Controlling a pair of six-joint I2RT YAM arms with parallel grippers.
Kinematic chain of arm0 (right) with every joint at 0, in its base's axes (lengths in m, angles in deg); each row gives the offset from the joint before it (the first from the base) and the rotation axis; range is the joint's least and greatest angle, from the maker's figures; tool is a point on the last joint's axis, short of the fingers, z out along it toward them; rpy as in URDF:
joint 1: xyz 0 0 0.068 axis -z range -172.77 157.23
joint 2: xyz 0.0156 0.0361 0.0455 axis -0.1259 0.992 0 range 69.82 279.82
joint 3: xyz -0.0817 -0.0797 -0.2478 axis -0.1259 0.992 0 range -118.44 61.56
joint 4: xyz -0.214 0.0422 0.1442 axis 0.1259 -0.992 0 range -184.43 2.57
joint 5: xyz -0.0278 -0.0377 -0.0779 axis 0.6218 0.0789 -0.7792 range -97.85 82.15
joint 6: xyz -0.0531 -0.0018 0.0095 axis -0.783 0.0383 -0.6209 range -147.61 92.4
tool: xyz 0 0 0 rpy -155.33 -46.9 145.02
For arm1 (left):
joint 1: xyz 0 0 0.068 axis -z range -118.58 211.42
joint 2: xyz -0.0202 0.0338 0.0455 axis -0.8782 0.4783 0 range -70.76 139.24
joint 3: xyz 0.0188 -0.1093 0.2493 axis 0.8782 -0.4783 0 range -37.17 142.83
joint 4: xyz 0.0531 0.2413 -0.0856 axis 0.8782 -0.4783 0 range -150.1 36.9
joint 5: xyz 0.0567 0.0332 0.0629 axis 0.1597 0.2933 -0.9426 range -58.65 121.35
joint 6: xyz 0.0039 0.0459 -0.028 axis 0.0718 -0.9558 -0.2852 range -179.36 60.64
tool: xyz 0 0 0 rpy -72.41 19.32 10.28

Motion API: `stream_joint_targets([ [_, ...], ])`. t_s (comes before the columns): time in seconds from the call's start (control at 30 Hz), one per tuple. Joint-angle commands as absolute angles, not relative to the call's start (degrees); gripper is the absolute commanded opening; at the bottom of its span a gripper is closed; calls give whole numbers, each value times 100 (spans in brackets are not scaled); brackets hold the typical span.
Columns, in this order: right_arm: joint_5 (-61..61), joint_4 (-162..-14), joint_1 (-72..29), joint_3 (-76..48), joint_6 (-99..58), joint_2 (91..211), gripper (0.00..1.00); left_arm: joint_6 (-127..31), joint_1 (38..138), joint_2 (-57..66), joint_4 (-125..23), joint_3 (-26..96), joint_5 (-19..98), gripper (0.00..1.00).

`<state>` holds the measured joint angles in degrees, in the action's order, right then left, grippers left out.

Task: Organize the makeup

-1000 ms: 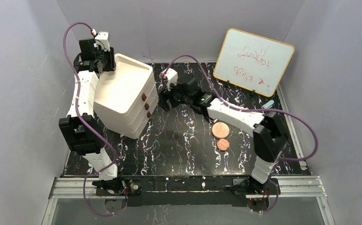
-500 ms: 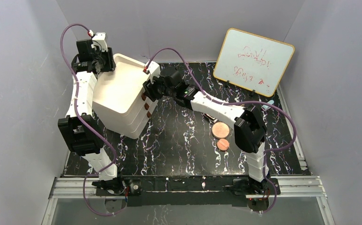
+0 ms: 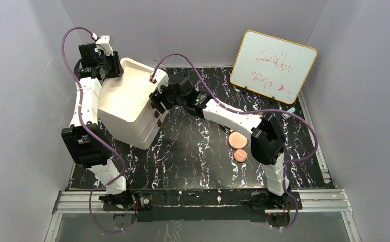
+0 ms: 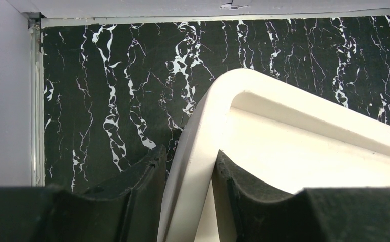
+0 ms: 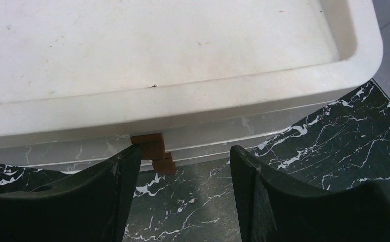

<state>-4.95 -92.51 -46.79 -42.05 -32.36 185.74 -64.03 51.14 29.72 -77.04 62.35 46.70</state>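
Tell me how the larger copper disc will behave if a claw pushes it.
The larger disc lies flat on the table, so it would probably slide, not roll. It looks thin, so likely awkward to pinch from above. Pushed nearer, it may bump the smaller disc.

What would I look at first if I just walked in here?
Probably the big white drawer box at the back left of the table, with the left gripper pinching its rim and the right gripper open by its brown knobs. Then two shiny copper-pink discs lying right of the middle.
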Motion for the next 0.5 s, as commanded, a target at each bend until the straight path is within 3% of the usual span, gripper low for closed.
stream_joint_targets([
  [0.0, -458, -9209, -4809, -4154, -3388, 18326, 74, -6351, 4965, 2750, -7790, 6130, 4694, 35],
  [0.27, -220, -9247, -4805, -4295, -3275, 18452, 71, -6306, 4956, 2756, -7770, 6110, 4761, 35],
  [0.47, -234, -9164, -4805, -4447, -3269, 18641, 50, -6324, 4947, 2750, -7761, 6100, 4791, 35],
])
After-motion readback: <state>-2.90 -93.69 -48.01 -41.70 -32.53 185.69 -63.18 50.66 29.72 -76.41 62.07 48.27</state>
